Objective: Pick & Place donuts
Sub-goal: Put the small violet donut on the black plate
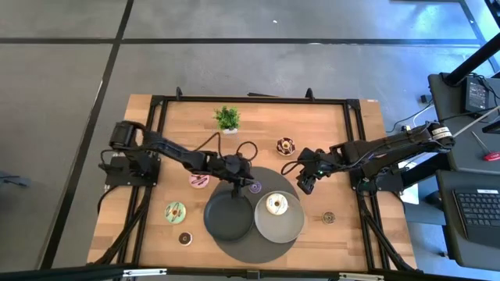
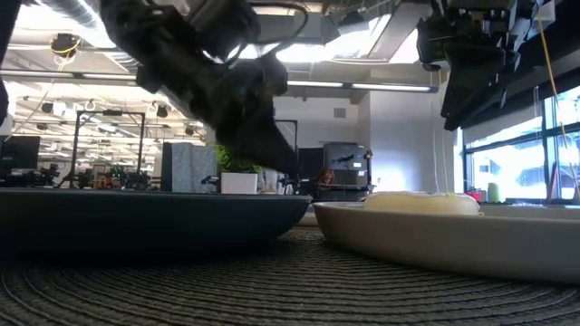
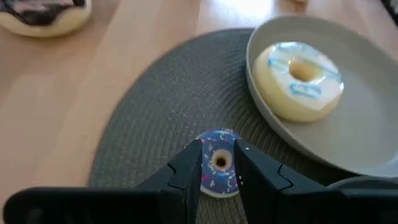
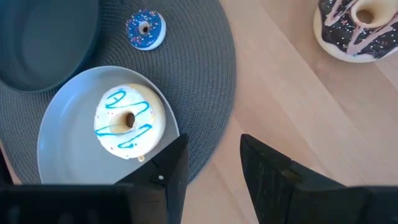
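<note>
A tiny purple-blue donut lies flat on the round grey placemat. My left gripper is open just above it, one finger on either side, touching nothing; the right wrist view shows the donut lying free. A white donut with blue icing sits on the light grey plate. My right gripper is open and empty over bare wood at the mat's right edge. On the table lie the pink, green and chocolate donuts.
An empty dark plate sits on the mat left of the light one. Two tiny brown donuts lie at the front left and front right. A small potted plant stands near the far edge. Bare wood shows at the far right.
</note>
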